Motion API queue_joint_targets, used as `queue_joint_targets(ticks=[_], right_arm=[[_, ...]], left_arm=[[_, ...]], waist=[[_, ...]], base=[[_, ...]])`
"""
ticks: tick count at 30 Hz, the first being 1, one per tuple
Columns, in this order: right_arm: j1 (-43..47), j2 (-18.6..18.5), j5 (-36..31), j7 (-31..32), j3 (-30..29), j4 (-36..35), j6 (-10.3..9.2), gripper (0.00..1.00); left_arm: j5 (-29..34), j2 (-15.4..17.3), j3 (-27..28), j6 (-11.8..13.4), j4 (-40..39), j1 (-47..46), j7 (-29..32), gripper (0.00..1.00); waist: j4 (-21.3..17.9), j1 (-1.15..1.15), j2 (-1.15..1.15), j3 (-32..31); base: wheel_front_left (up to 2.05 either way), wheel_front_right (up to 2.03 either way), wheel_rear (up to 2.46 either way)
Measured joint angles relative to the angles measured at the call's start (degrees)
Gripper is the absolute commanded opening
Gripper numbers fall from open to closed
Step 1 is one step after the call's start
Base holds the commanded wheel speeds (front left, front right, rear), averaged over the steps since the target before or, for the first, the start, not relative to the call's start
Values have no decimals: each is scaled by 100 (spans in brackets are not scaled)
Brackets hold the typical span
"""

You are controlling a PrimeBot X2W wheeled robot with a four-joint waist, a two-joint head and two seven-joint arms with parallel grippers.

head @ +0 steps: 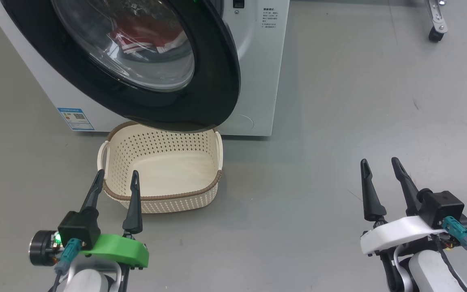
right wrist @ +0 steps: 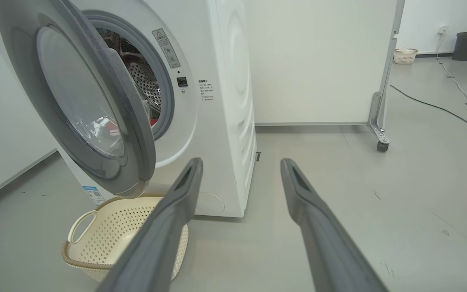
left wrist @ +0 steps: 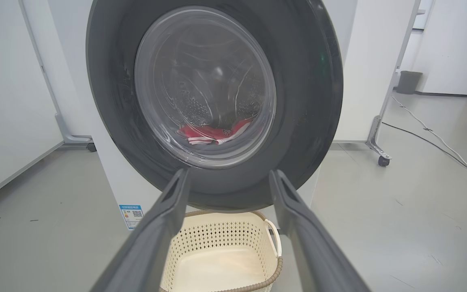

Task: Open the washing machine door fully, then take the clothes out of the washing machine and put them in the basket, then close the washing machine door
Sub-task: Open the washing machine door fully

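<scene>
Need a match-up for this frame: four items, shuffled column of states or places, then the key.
1. round black-rimmed glass washing machine door
2. red-and-white clothes
3. cream perforated plastic basket
4. right gripper

a. empty, on the grey floor
b. open, over bare floor
c. partly swung open
d. inside the steel drum

Pairs: 1-c, 2-d, 3-a, 4-b

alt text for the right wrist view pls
The washing machine door stands partly open, red clothes visible through its glass. An empty cream basket sits on the floor below it; the open right gripper frames the foreground.
</scene>
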Motion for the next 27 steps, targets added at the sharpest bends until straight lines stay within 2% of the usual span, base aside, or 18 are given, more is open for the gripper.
queue_joint_targets(ticks=[20, 21, 22, 27], right_arm=[[147, 51, -151, 0, -110, -116, 55, 100], [152, 51, -151, 0, -109, -120, 80, 38], [154, 53, -151, 0, -107, -125, 102, 0], [142, 82, -127, 0, -119, -197, 204, 0]], left_arm=[[0, -5, 16, -18, 2, 9, 0, 100], [0, -5, 15, -18, 2, 9, 0, 100], [0, -5, 12, -18, 1, 9, 0, 100], [-1, -7, -21, -18, -30, 9, 0, 100]], waist=[[12, 0, 0, 9], [14, 0, 0, 11], [16, 0, 0, 16], [31, 0, 0, 110]], base=[[0, 0, 0], [0, 0, 0], [0, 0, 0], [0, 0, 0]])
